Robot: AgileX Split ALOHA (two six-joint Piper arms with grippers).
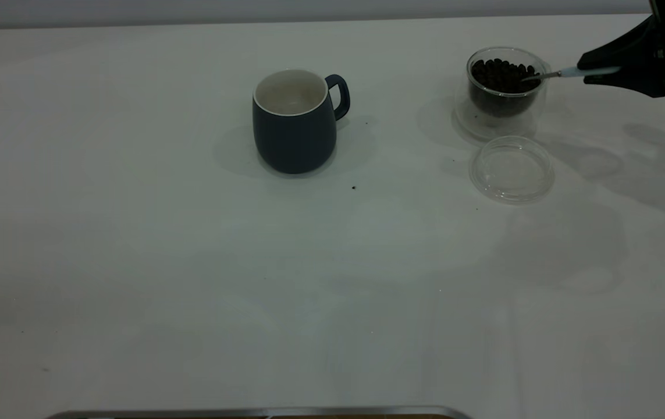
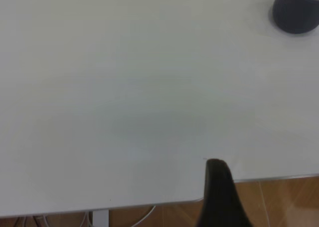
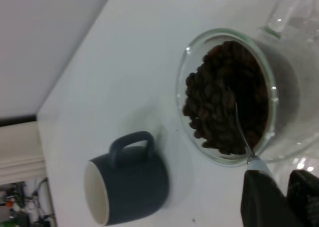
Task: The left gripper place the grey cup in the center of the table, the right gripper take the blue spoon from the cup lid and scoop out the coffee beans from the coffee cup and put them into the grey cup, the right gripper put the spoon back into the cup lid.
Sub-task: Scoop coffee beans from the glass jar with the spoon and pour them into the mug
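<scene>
The grey cup (image 1: 294,125) stands upright and empty near the table's middle, handle to the right; it also shows in the right wrist view (image 3: 129,189) and the left wrist view (image 2: 296,10). The glass coffee cup (image 1: 504,87) full of beans stands at the far right. My right gripper (image 1: 600,73) is shut on the blue spoon (image 1: 565,73), whose bowl dips into the beans (image 3: 219,102); the spoon's shaft (image 3: 241,132) runs over the rim. The clear cup lid (image 1: 511,169) lies empty in front of the coffee cup. One finger (image 2: 217,170) of my left gripper shows over the table's near edge, far from the cup.
A stray bean (image 1: 354,187) lies on the white table (image 1: 192,262) in front of the grey cup. A metal strip (image 1: 251,412) runs along the table's front edge. Wooden floor (image 2: 279,202) shows beyond the edge in the left wrist view.
</scene>
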